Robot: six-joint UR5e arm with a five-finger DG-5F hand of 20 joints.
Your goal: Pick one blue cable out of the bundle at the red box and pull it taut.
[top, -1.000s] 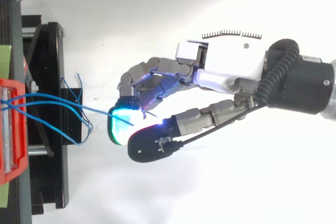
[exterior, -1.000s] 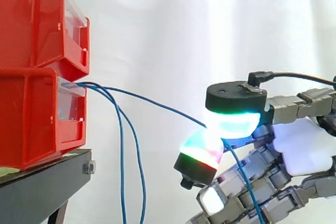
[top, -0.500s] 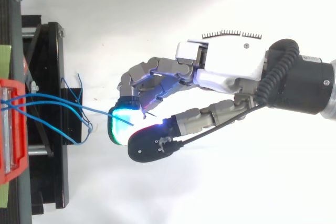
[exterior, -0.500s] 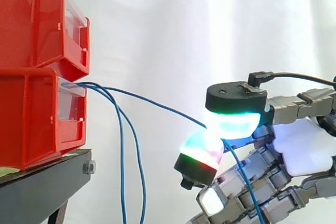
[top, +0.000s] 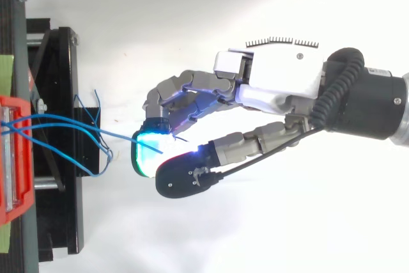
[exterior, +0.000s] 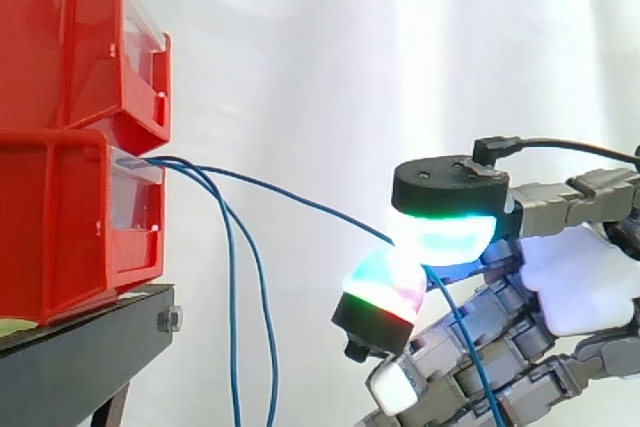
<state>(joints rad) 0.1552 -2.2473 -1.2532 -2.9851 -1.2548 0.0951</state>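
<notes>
The robot hand (top: 275,81) pinches 1 blue cable (exterior: 300,197) between glowing pads. The cable slopes up from its fingertips to the red box (exterior: 60,227) beyond, and 2 other cables (exterior: 233,327) hang there.

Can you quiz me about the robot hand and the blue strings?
1. True or false: the hand pinches a blue cable between glowing pads.
2. That cable leaves the stacked red bins from: A) the top one, B) the bottom one, C) neither.
3. In the side view, how many other blue cables hang down loose?
Key: 1 true; 2 B; 3 two.
</notes>
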